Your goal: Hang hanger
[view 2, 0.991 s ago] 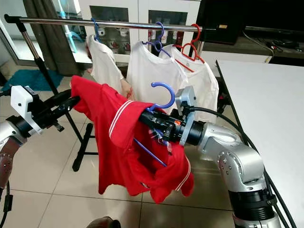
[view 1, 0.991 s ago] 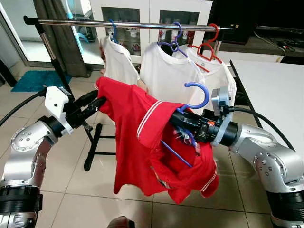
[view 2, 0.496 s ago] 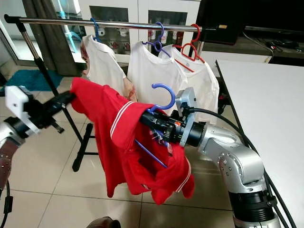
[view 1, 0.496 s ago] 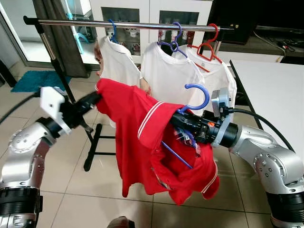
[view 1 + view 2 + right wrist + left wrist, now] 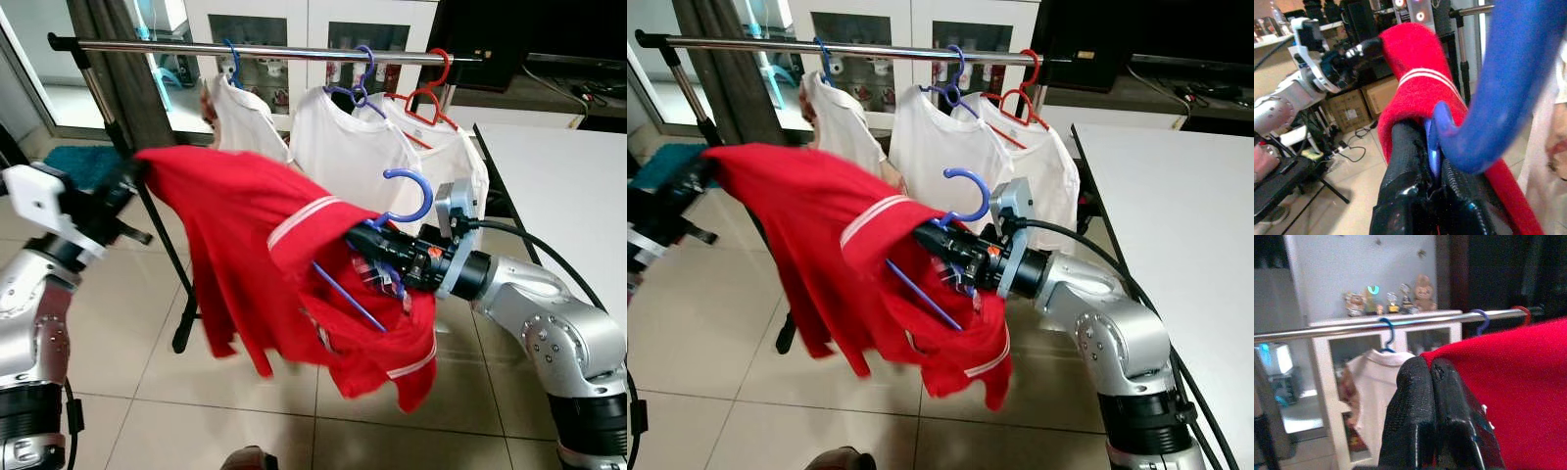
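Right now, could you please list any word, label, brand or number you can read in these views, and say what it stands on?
None can be read.
Red polo shirt: white stripes, no lettering.
Blue hanger: plain.
Right gripper: small coloured marks, too small to read.
Left gripper: white and black, no readable marks.
White T-shirts on the clothes rail: plain.
Boxes on the floor: a label too blurred to read.

shirt (image 5: 245, 255): red, white stripe trim | hanger (image 5: 407, 196): blue | hung shirts (image 5: 343, 152): white, on blue, purple, red hangers | rail (image 5: 265, 49): chrome | tabletop (image 5: 568, 186): white | floor (image 5: 147, 392): beige tile | mat (image 5: 69, 164): teal
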`<state>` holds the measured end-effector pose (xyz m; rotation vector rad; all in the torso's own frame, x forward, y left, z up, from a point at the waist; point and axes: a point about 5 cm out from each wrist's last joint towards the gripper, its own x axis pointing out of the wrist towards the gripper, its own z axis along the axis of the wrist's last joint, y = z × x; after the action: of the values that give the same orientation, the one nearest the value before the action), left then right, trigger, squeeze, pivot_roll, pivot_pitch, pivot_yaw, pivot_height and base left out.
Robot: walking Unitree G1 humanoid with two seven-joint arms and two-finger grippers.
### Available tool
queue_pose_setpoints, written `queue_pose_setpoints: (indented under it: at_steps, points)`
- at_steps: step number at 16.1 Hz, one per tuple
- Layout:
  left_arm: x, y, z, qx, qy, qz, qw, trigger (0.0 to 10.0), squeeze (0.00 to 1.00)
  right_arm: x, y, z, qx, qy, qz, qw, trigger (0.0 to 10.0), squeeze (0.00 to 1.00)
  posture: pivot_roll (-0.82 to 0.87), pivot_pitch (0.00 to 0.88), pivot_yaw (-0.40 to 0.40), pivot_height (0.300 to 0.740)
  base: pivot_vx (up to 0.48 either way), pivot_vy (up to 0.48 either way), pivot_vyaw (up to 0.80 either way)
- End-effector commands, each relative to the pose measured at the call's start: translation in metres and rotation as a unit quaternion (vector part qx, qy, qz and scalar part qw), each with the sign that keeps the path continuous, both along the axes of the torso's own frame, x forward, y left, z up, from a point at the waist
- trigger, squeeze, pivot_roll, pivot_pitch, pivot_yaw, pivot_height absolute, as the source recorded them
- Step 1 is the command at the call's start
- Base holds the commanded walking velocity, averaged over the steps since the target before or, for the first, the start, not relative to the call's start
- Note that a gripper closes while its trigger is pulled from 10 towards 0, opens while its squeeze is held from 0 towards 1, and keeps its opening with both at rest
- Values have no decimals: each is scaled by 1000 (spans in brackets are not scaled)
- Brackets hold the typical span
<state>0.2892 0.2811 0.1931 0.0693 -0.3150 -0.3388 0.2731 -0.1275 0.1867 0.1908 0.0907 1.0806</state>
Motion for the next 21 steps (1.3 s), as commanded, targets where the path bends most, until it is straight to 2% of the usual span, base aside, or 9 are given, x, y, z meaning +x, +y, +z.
queue_pose_setpoints:
  at_steps: [1,5,6,7,9,10,16,18,21]
  points:
    - [1,4,8,-9,-22,16,1000,0,0,3,-3,4,-3,-11,-15,1000,10000,0,-15,17,32,740,0,0,0]
    - [6,1,-7,23,23,35,999,0,0,4,-3,4,-2,-14,-17,1000,10000,0,-14,19,33,740,0,0,0]
    - [9,2,-14,39,52,54,996,8471,0,4,-3,4,-2,-14,-17,1000,10000,0,-14,19,33,740,0,0,0]
    - [11,3,-21,39,77,66,994,10000,0,4,-3,4,-2,-15,-17,1000,10000,0,-16,20,36,740,0,0,0]
    - [11,4,-28,45,99,74,991,10000,0,3,-2,4,-2,-15,-17,1000,10000,0,-16,20,36,740,0,0,0]
    - [9,0,-36,56,118,61,990,10000,1000,3,-3,3,-3,-13,-20,1000,10000,0,-19,20,38,740,0,0,0]
    - [-3,-1,-59,54,171,94,979,10000,1000,1,1,-9,-56,-15,-45,997,10000,0,-14,33,33,740,0,0,0]
    - [-15,-20,-66,44,183,50,981,10000,0,-3,6,-22,-136,-52,-68,987,10000,0,-12,39,26,740,0,0,0]
    - [-26,-60,-65,57,183,-49,980,10000,0,-16,18,-47,-224,-89,-40,970,10000,0,-9,46,17,740,0,0,0]
